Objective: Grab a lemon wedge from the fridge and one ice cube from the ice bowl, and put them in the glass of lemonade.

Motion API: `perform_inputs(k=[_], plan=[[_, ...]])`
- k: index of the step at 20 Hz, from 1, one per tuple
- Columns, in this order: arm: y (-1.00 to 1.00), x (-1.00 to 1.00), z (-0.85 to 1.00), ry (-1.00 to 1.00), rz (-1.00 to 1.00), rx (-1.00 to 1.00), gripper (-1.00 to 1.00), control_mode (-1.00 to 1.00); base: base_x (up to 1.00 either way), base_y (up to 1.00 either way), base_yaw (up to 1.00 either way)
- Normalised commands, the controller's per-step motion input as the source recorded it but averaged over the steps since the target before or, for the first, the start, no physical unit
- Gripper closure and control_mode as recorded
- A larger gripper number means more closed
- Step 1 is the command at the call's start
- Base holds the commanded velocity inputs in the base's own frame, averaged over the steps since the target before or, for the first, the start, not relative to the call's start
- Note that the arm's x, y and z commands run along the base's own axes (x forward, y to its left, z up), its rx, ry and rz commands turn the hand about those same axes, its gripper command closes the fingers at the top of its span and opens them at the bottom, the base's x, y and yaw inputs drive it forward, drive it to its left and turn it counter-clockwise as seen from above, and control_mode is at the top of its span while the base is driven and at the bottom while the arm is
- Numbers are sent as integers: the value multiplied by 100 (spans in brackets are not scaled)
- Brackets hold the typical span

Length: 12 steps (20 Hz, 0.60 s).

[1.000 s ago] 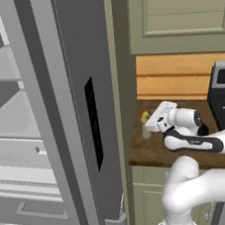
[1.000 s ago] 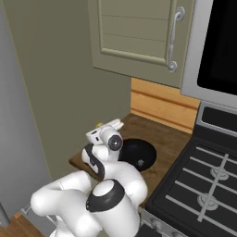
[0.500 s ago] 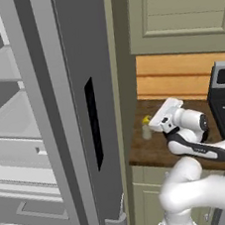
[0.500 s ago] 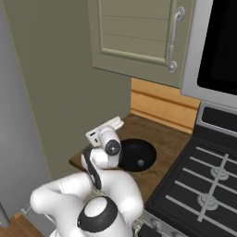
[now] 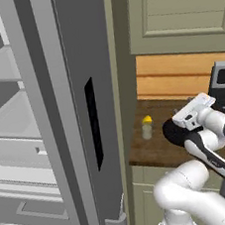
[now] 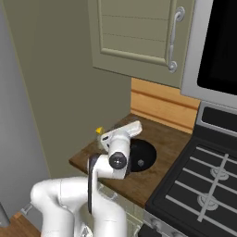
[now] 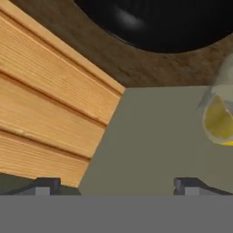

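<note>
We see one glass (image 5: 146, 129) with one lemon wedge (image 5: 147, 119) near the bench's (image 5: 154, 149) left edge, one black bowl (image 6: 141, 155) right of it; our claw (image 7: 116, 184) hangs released above.

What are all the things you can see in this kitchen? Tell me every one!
lemon wedge: one, bright yellow, at the top of the glass.
glass of lemonade: one, clear with pale liquid, on the counter left of the bowl.
ice bowl: one, black, on the counter beside the stove; a small pale cube lies in it.
fridge: one, grey, door open, pale shelves inside.
counter: one, brown wood.
cabinets: olive-green, above the counter.
stove: one, light grey grates, right of the counter.
gripper: one, dark tips, open, empty.
</note>
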Motion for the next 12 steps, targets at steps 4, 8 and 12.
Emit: perform_inputs(k=[4,8,12], plan=[[-44,-100,0,17,0,-6,-100,-100,0,0,0],[-29,-100,0,42,0,-9,-100,-100,0,0,0],[-26,-100,-5,46,0,-10,-100,-100,0,0,0]])
